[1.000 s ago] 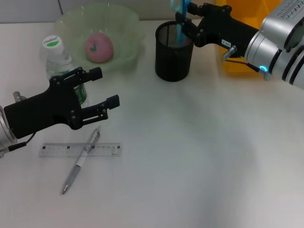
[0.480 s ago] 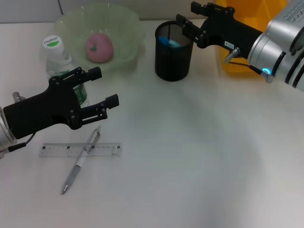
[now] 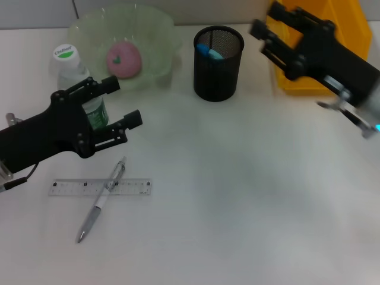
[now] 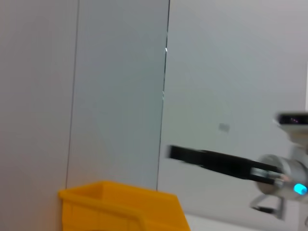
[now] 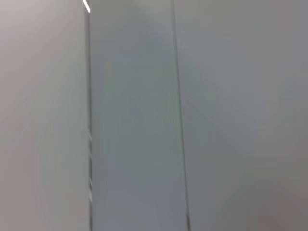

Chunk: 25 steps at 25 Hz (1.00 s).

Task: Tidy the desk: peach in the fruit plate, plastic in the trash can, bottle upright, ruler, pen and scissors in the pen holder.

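Since a moment ago I have pulled my right gripper (image 3: 266, 28) back from over the pen holder (image 3: 218, 64) toward the yellow bin (image 3: 309, 47) at the far right of the worktop (image 3: 249, 196); its jaws stand spread and hold nothing. The blue-handled scissors (image 3: 209, 51) that hung over the black mesh pen holder a second ago now sit inside it, their handles showing just under the rim, well apart from those jaws. My left gripper (image 3: 123, 104) has shifted a little toward the far left and hovers with its jaws spread and empty just in front of the water bottle (image 3: 74, 74), which stands upright with its green-and-white cap on top. Behind the bottle, the pink peach (image 3: 123, 60) lies in the pale green fruit plate (image 3: 155, 31). Near me, below the left jaws and not touching them, the clear ruler (image 3: 65, 188) lies flat on the worktop, and the silver pen (image 3: 101, 200) lies slantwise across it. My left wrist view shows only a grey wall, the yellow bin and my right arm farther off; my right wrist view shows only wall.
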Available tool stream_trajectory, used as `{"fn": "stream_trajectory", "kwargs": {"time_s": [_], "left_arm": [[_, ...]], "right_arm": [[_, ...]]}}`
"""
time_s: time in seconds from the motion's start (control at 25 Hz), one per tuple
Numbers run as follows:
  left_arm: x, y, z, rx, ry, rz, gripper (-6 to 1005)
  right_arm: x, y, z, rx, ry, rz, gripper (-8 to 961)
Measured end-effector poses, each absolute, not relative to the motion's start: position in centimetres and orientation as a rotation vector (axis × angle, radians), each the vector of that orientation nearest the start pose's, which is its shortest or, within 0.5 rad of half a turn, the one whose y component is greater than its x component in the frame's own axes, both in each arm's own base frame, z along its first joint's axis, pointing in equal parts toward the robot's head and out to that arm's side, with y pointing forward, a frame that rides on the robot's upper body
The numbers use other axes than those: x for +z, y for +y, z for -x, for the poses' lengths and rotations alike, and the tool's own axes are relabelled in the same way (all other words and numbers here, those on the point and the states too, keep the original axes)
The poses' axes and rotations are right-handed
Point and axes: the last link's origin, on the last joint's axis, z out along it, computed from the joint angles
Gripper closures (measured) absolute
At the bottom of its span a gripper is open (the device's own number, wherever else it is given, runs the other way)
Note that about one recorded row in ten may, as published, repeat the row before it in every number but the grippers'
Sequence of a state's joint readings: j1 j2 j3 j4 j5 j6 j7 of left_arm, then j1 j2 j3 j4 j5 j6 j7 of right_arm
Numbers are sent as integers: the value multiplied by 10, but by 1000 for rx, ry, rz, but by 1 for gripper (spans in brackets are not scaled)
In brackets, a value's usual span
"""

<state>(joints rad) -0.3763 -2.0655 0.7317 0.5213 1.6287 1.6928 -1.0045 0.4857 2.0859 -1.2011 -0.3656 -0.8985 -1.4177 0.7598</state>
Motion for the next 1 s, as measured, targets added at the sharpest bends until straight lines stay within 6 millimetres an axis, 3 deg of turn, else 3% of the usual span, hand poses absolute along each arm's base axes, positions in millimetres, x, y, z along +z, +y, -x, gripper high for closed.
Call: {"fn": "stream_trajectory", "kwargs": {"time_s": [0.28, 0.52, 0.8, 0.88, 1.0], "left_arm": [[16, 286, 277, -1098, -428, 2486, 184], [33, 295, 276, -981, -567, 2563, 184], [42, 302, 273, -837, -652, 2626, 185], [45, 311, 253, -482, -634, 2804, 185], [42, 314, 240, -375, -573, 2868, 186]], "right_arm": [[-21, 296, -263, 1241, 418, 2146, 469], [-26, 291, -274, 1202, 486, 2140, 469], [-28, 300, -274, 1156, 497, 2145, 469], [-29, 303, -274, 1145, 497, 2147, 469], [-29, 305, -273, 1144, 496, 2149, 469]]}}
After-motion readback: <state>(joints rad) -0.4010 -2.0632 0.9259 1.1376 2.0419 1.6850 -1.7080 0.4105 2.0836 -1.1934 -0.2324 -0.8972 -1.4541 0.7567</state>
